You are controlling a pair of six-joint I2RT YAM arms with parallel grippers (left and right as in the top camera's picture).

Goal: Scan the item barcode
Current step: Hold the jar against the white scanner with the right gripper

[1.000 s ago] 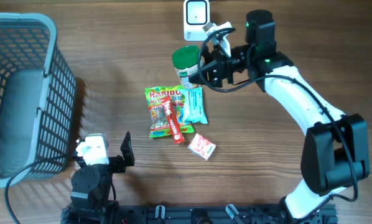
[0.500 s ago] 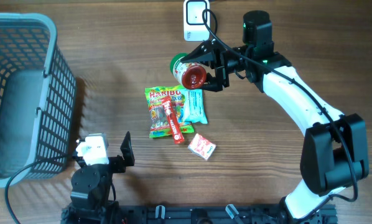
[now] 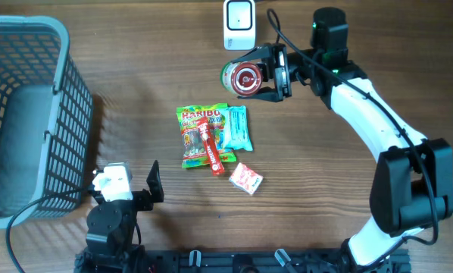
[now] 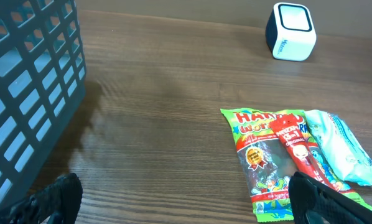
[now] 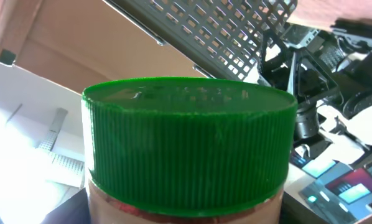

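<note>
Overhead: right gripper is clamped on the jar, held roughly upside down just beside the scanner, base upward. Left gripper stands wide apart, idle. Step in hand: presenting the barcode. Next move likely calls for rotating the label toward the scanner.

The brand name HARIBO ran across the top of the green gummy bag, plain from overhead. The left wrist view caught only its first letters beside the red stick pack. Lettering on that stick and on the jar was too small to read.
</note>
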